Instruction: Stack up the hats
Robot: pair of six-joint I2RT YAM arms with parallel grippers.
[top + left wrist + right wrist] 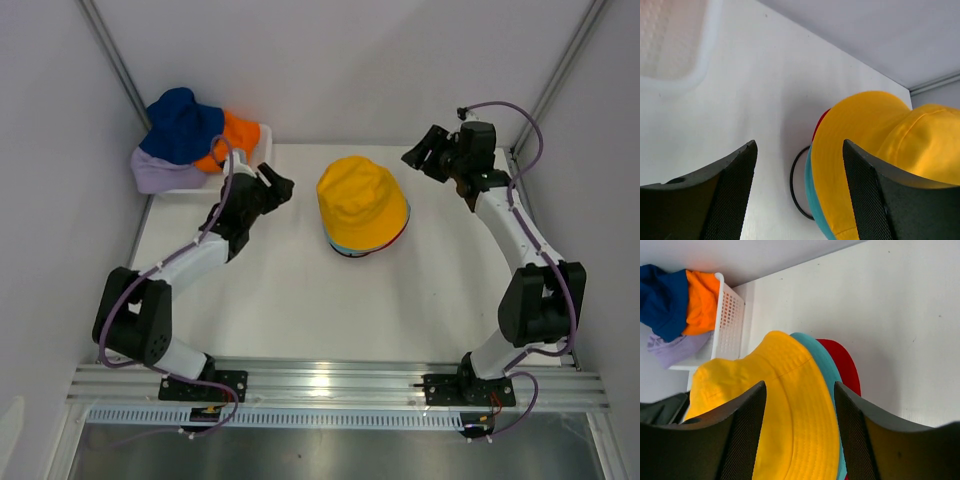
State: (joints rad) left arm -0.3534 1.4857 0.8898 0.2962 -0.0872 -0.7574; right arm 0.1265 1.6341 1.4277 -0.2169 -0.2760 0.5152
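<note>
A yellow hat (360, 198) sits at the table's middle on top of a teal hat (345, 245) and a red hat (398, 236); only their brims show. In the left wrist view the yellow hat (890, 140), teal brim (816, 200), red edge (821, 120) and a black wire ring (793, 185) under the stack show. Navy (182, 125), orange (238, 135) and lavender (160, 172) hats lie piled in the white basket (245, 165). My left gripper (278, 186) is open and empty, left of the stack. My right gripper (422, 155) is open and empty, to its back right.
The basket stands in the back left corner, also in the right wrist view (729, 325) with the navy (662, 300), orange (700, 297) and lavender (675, 347) hats. Grey walls close in on both sides. An aluminium rail (330, 385) runs along the near edge.
</note>
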